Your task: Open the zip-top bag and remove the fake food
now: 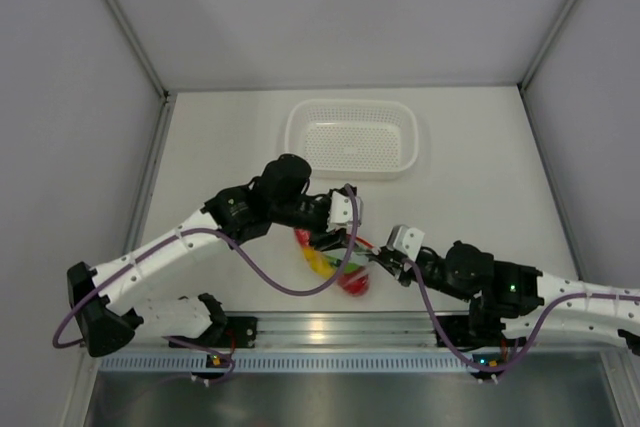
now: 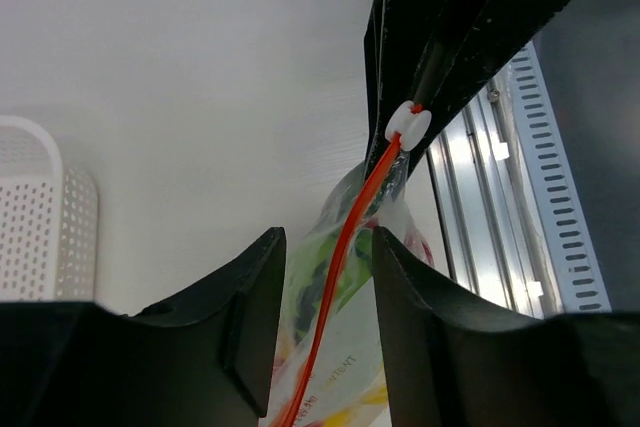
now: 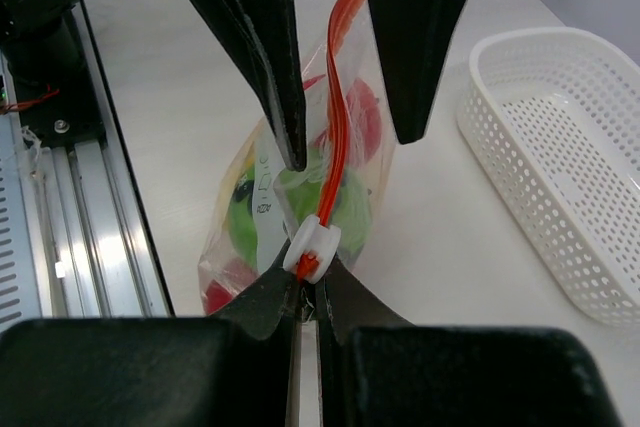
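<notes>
The zip-top bag (image 1: 340, 265) lies between the two arms near the table's front edge. Fake food (image 3: 345, 202) shows through it: a green ball, red pieces and some yellow. Its orange-red zip strip (image 2: 340, 267) runs up to a white slider (image 3: 312, 247). My right gripper (image 3: 310, 282) is shut on the bag's end just below that slider. My left gripper (image 2: 328, 237) straddles the zip strip further along. Its fingers (image 2: 250, 317) stand apart, with a gap on each side of the strip.
A white perforated basket (image 1: 410, 147) stands behind the bag toward the back of the table, and its wall (image 3: 520, 187) shows to the right in the right wrist view. The metal rail (image 2: 500, 207) of the arm bases runs close by the bag.
</notes>
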